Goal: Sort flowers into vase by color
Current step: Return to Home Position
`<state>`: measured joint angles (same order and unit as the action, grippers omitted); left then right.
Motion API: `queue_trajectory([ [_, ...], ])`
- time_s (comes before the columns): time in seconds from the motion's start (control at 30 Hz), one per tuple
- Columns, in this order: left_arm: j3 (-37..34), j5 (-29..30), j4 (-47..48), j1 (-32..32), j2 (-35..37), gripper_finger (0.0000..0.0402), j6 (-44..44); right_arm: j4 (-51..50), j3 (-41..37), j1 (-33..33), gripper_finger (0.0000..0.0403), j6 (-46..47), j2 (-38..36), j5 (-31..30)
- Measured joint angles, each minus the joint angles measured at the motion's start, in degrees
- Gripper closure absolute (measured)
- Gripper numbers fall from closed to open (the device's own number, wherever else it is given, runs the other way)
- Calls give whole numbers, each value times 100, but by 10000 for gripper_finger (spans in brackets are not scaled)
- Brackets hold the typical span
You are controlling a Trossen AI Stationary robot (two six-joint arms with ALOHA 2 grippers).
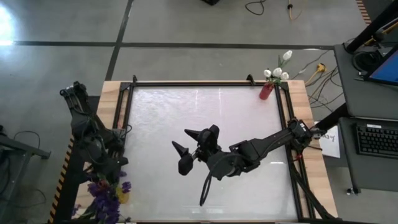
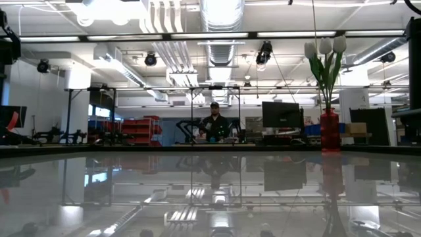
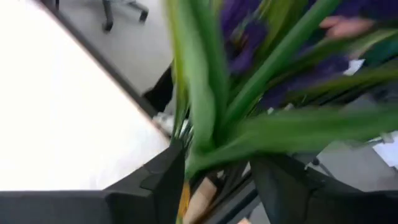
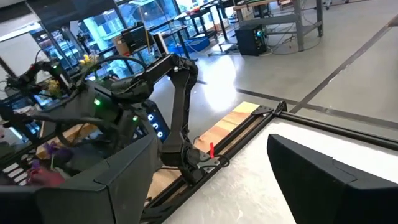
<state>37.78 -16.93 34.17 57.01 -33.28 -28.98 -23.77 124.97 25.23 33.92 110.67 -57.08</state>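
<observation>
Purple flower sprays (image 1: 106,198) with green stems and leaves (image 3: 211,112) stand off the table's near left corner, beside something yellow (image 1: 122,196). My left gripper (image 1: 117,177) is open there. Its two fingers (image 3: 155,183) stand on either side of the stem bunch, and I cannot tell whether they touch it. A red vase (image 1: 266,91) with white tulip buds (image 1: 277,71) stands at the table's far right corner, and it also shows in the low view (image 2: 329,131). My right gripper (image 1: 184,142) is open and empty above the middle of the table. Something pink-red shows beside the purple flowers.
A black frame (image 1: 205,83) borders the white table top. A person (image 2: 214,125) sits in the room far behind the table. Desks with a keyboard (image 1: 376,138) stand to the right, and cables lie on the floor behind the far edge.
</observation>
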Motion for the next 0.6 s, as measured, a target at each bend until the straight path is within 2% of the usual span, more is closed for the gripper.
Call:
queue_trajectory([
  [0.13, 4, -19, 436, 0, -77, 213, -169, -13, -2, 6, 104, -19, 0, 63],
  [0.27, 194, -63, 824, 0, -162, 210, -385, -48, -2, 39, 105, -49, -2, 65],
  [0.47, 825, -5, 1213, 0, -320, 210, -307, -205, -4, 109, 105, -19, -2, 70],
  [0.6, 1387, 378, 1908, 0, -468, 210, -126, -229, -4, 204, 103, 8, 0, 70],
])
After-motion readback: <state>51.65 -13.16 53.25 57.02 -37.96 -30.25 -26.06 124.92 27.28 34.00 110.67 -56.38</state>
